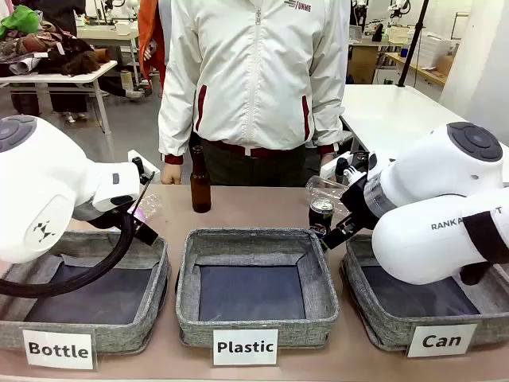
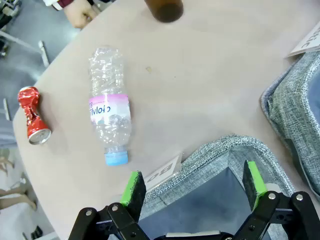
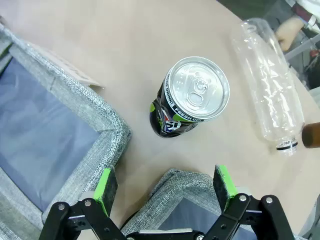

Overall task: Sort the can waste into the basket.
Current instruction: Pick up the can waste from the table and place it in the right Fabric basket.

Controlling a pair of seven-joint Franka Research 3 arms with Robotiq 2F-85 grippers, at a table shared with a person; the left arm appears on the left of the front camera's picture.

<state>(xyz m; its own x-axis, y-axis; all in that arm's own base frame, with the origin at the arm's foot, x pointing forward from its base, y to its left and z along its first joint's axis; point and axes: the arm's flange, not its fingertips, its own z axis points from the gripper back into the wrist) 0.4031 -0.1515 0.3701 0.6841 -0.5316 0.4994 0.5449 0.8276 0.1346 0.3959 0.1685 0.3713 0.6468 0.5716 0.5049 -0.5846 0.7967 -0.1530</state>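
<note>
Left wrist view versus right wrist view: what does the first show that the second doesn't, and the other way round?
Left wrist view: a crushed red can lying on the tan table beside a clear bottle with a pink label and blue cap. Right wrist view: a dark can standing upright, its silver top facing the camera, and an uncapped clear bottle lying near it. Both: the table, grey fabric basket edges, and that arm's own gripper, the left gripper and the right gripper, each open with green pads.
</note>
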